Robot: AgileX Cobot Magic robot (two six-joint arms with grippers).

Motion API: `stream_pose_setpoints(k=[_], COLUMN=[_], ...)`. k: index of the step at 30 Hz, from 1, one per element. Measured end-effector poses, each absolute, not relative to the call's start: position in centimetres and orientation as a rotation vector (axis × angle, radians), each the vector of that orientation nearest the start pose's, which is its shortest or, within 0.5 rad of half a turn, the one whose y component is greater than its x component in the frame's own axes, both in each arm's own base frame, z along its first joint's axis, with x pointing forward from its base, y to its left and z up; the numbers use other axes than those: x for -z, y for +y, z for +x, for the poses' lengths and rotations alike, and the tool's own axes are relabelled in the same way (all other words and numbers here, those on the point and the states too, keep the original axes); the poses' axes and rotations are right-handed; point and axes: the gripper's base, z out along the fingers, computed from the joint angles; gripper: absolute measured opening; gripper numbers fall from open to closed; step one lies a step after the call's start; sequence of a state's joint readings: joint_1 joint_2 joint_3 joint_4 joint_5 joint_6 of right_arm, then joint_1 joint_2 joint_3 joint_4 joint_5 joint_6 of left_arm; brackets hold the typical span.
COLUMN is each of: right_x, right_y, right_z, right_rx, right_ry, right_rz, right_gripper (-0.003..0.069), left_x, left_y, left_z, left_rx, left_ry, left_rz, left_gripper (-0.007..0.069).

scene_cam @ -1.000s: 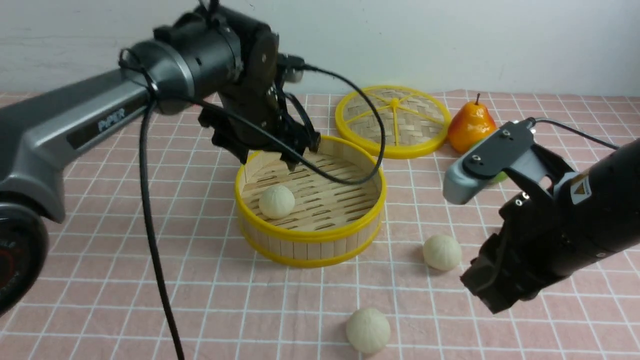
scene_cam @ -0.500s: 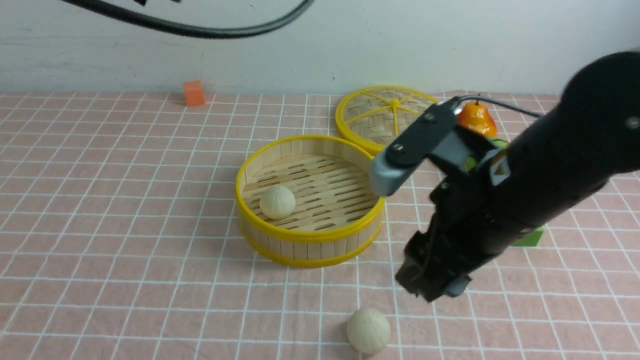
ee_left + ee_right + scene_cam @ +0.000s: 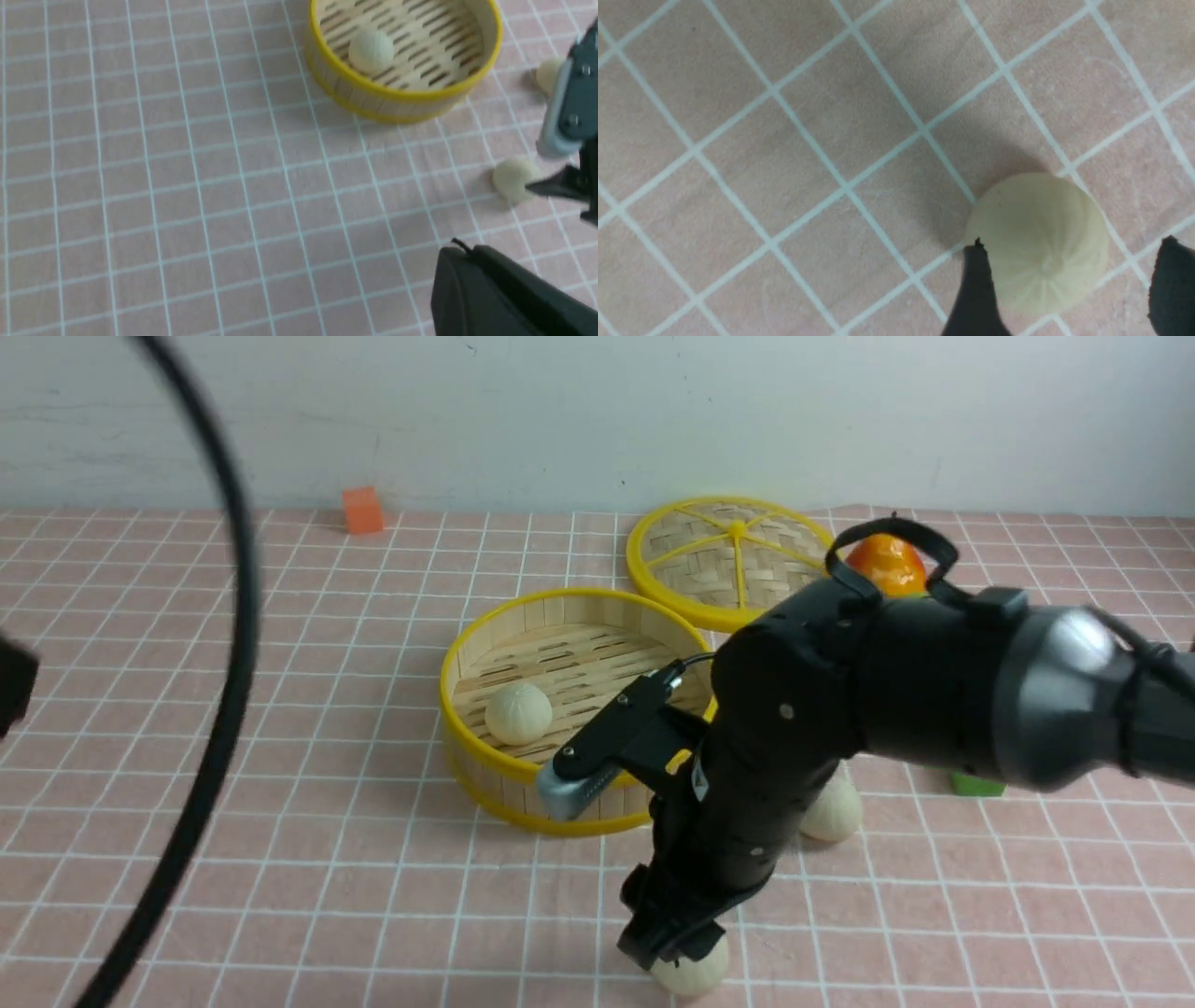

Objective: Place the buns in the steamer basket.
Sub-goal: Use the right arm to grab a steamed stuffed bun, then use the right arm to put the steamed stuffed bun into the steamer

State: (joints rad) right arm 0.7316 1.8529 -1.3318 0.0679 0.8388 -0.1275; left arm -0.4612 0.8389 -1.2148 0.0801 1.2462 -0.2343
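Far to the left, the left hand [image 3: 467, 284] hangs above bare counter [image 3: 280, 803], closed on nothing and well apart from every bun. Next comes the steamer basket [image 3: 560, 595], upright in the middle of the counter, with the first bun [image 3: 518, 713] lying on its slatted floor near the left wall. Right of the basket and nearer the robot, the right hand [image 3: 1073, 266] points down over the near bun [image 3: 1041, 242]. Its fingers [image 3: 976, 289] are spread open, one on each side of the ball. One finger looks to be at the bun's edge, the other stands a little clear, and nothing is gripped yet. That straddle is what the coming move turns on, I judge: the bun sits between the tips and, being round, has no long axis to line up with, so closing should be enough. From there the basket lies farther off and to the left. Furthest right, the third bun [image 3: 834, 812] rests on the counter near the basket, half hidden behind the right arm
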Motion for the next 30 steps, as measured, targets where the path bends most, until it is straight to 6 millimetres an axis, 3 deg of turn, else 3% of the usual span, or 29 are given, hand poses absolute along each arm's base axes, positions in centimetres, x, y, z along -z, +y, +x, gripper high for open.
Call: stream_pose_setpoints(k=[3,7,11,12,14,16,18,21,22,23,26,30], right_x=[-19.4,-18.1,-17.7,-17.8,-17.9,-18.9,-20.1,-23.4,-23.6,-25.3,-27.7,-28.7], right_y=[26.1,26.3,26.2,26.2,26.2,26.4,26.6,27.4,27.4,27.7,28.0,27.8], right_z=[28.4,28.7,28.9,29.0,29.0,29.2,29.7,31.2,31.3,32.1,33.7,35.9], right_rx=[-0.210,-0.190,-0.154,-0.149,-0.146,-0.132,-0.121,-0.086,-0.083,-0.059,-0.028,-0.072], right_ry=[2.666,2.714,2.731,2.733,2.738,2.741,2.722,2.610,2.600,2.520,2.363,2.284], right_rz=[-1.086,-1.041,-1.006,-1.007,-1.010,-1.040,-1.060,-1.067,-1.066,-1.060,-1.013,-0.846], right_gripper=[0.0472,0.0449,0.0357,0.0291,0.0234,0.0100,0.0030,0.0021,0.0021,0.0021,0.0021,0.0025], left_x=[-39.9,-37.8,-36.3,-36.0,-35.9,-35.8,-35.8,-35.8,-35.8,-35.8,-35.8,-35.8], left_y=[-3.2,-2.2,-1.5,-1.4,-1.3,-1.3,-1.3,-1.3,-1.3,-1.3,-1.3,-1.3], left_z=[8.0,6.0,4.6,4.3,4.2,4.1,4.1,4.1,4.1,4.1,4.1,4.1], left_rx=[0.240,0.243,0.254,0.262,0.267,0.270,0.271,0.272,0.272,0.272,0.272,0.272], left_ry=[2.353,2.346,2.338,2.336,2.335,2.337,2.337,2.337,2.337,2.337,2.337,2.337], left_rz=[0.262,0.260,0.241,0.225,0.217,0.209,0.206,0.205,0.205,0.205,0.205,0.205], left_gripper=[-0.0013,-0.0013,-0.0013,-0.0013,-0.0013,-0.0013,-0.0013,-0.0013,-0.0013,-0.0013,-0.0013,-0.0013])
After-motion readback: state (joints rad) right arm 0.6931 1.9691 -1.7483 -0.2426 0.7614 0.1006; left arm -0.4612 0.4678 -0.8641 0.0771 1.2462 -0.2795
